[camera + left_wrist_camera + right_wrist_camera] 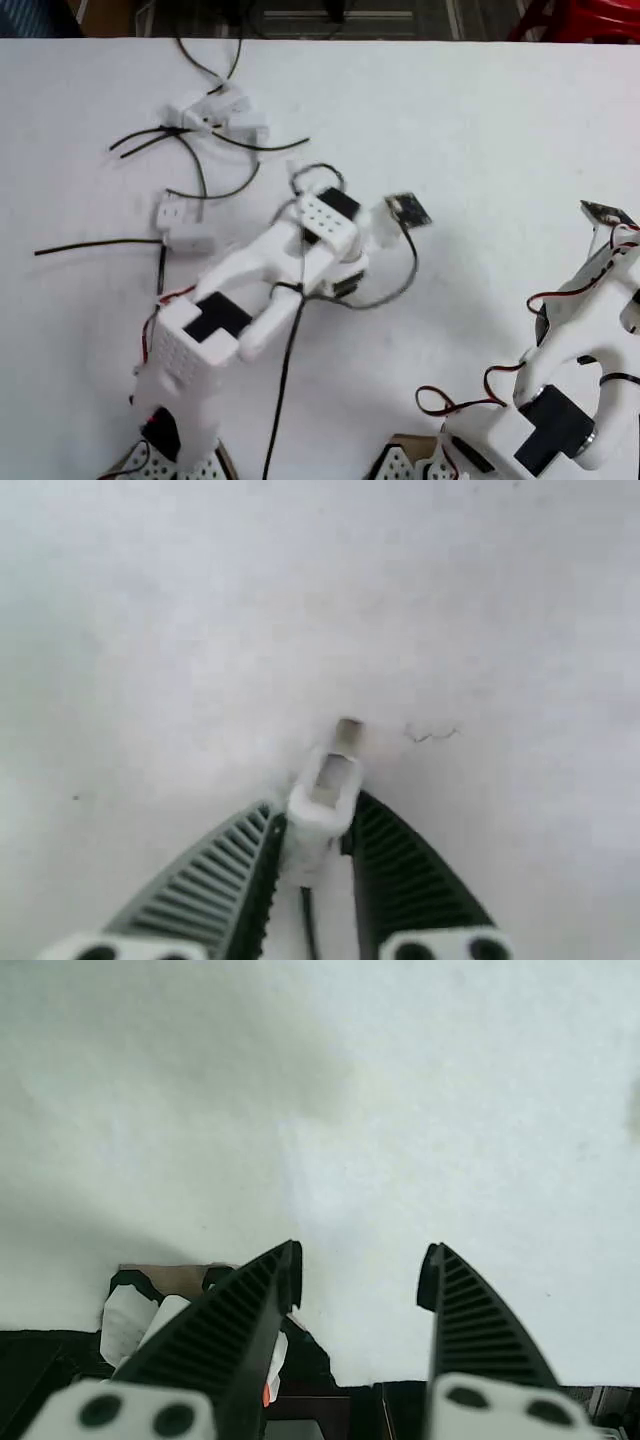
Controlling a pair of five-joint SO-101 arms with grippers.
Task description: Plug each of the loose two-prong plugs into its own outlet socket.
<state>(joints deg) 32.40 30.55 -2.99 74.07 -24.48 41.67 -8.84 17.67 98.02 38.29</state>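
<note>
My left gripper [318, 815] is shut on a white two-prong plug [325, 785]. A metal prong [348, 734] sticks out past the fingertips toward the white table, and the plug's thin black wire runs back between the fingers. In the high view the left arm [300, 250] stretches from the front left to the table's middle. A white socket [183, 226] with a black wire lies to the arm's left. A cluster of white socket and plug pieces [220, 115] with tangled wires lies farther back. My right gripper [360, 1255] is open and holds nothing, low at the front right.
The right arm [585, 310] is folded at the front right corner, near its base [150, 1310]. Black wires [100, 243] trail across the left half of the table. The table's far edge [400, 40] meets a dark floor.
</note>
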